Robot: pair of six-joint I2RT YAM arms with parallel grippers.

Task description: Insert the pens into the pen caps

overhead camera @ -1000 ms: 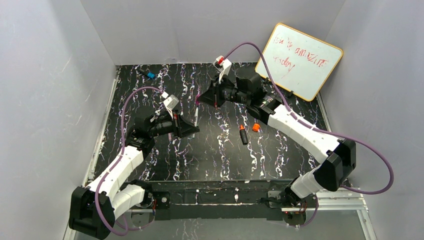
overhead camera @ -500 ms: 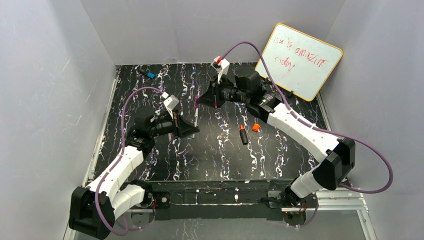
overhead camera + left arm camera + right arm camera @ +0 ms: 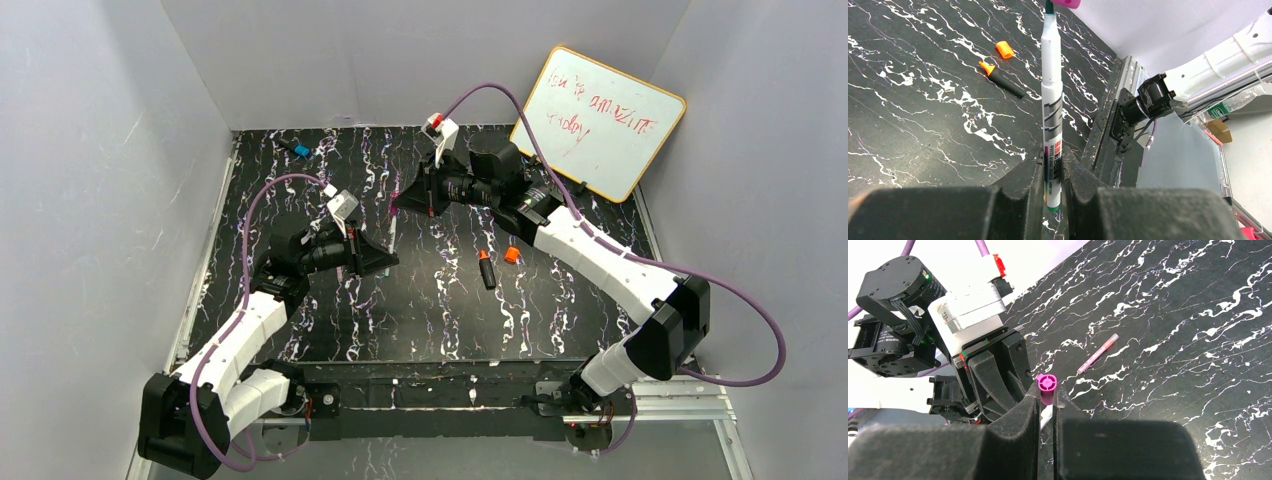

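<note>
Left pincer: I see it clamped on the white pen, which stands upright at frame centre
Right pincer: I see it gripping the magenta cap, lower centre
Pen tip: right at the cap, top edge of the left wrist view; I cannot tell if it is inside
Black marker: lying on the worktop, upper left, with the orange cap just beside it
Pink-purple pen: lying on the worktop, right of centre

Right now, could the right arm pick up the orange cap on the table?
Probably not yet: the orange cap lies uncovered near that arm, but the right gripper is shut on the magenta cap, leaving no free jaws.
</note>
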